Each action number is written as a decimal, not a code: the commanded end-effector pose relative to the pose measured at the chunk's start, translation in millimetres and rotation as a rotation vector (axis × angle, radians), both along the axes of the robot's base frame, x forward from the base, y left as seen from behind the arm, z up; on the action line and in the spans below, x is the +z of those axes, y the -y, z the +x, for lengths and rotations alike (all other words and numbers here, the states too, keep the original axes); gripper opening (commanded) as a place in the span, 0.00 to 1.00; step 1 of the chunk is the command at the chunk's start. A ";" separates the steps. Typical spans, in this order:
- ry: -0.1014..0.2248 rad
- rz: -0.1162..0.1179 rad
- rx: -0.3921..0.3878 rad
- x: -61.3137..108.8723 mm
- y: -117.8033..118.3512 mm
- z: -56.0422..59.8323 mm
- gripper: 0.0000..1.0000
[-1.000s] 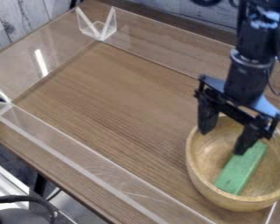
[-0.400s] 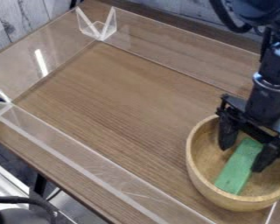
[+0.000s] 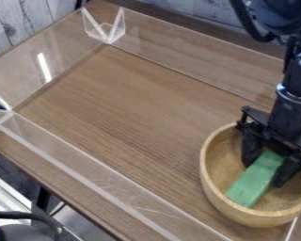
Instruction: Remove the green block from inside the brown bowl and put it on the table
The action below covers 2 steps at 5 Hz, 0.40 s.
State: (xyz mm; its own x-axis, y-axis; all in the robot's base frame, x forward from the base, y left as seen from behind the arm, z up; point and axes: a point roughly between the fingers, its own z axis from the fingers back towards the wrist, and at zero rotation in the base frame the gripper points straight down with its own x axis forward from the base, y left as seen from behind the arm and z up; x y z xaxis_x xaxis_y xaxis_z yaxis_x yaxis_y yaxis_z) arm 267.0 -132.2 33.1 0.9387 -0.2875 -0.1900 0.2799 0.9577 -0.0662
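The brown bowl (image 3: 213, 191) sits at the right front of the table (image 3: 128, 104). The green block (image 3: 255, 180) lies inside it, slanting from the bowl's middle toward the near rim. My gripper (image 3: 271, 164) points almost straight down into the bowl. Its black fingers (image 3: 250, 151) stand on either side of the block's far end and are drawn in against it, so it is shut on the block. The block's far end is hidden behind the fingers, and the block still rests on the bowl's floor.
Low clear acrylic walls (image 3: 65, 141) edge the table along the left and front. A clear corner piece (image 3: 102, 25) stands at the back left. Bare wood-grain surface stretches left of the bowl. The arm (image 3: 297, 66) rises at the right edge.
The gripper has come down and to the right into the bowl, and its fingers have drawn in around the block's far end. The block has shifted slightly, and the bowl has stayed in place.
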 end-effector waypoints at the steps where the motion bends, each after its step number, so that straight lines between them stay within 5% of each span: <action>1: 0.047 -0.028 -0.007 8.8 7.6 12.8 0.00; 2: 0.040 -0.031 -0.013 3.8 9.2 14.8 0.00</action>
